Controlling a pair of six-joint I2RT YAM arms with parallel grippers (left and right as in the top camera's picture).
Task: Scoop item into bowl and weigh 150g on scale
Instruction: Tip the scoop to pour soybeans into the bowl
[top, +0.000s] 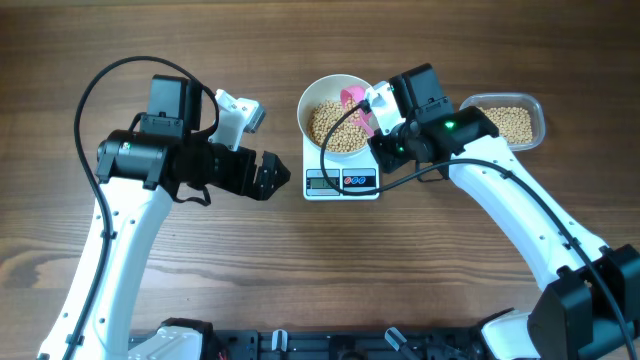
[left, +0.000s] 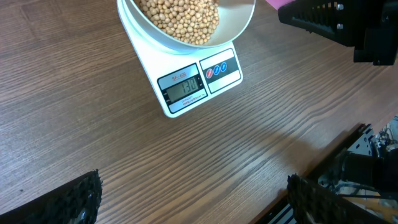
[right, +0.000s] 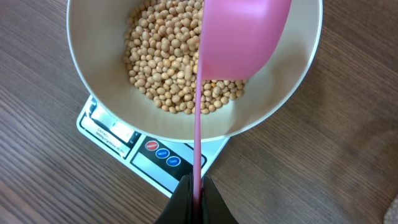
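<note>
The white bowl (top: 303, 112) stands on the scale (top: 340, 181) and holds a layer of tan beans (top: 335, 125). My right gripper (top: 376, 118) is shut on the thin handle of a pink scoop (top: 354, 97), whose cup hangs tilted over the bowl's right side. In the right wrist view the scoop (right: 242, 37) covers part of the beans (right: 161, 62), and my right gripper (right: 196, 190) pinches its handle above the scale's buttons (right: 163, 154). My left gripper (top: 270, 175) is open and empty, left of the scale. The display (left: 185, 86) reads 130.
A clear plastic tub (top: 505, 122) with more beans sits at the right, behind my right arm. The right arm's dark body (left: 336, 22) shows at the top right of the left wrist view. Bare wooden table (top: 300, 270) surrounds the scale.
</note>
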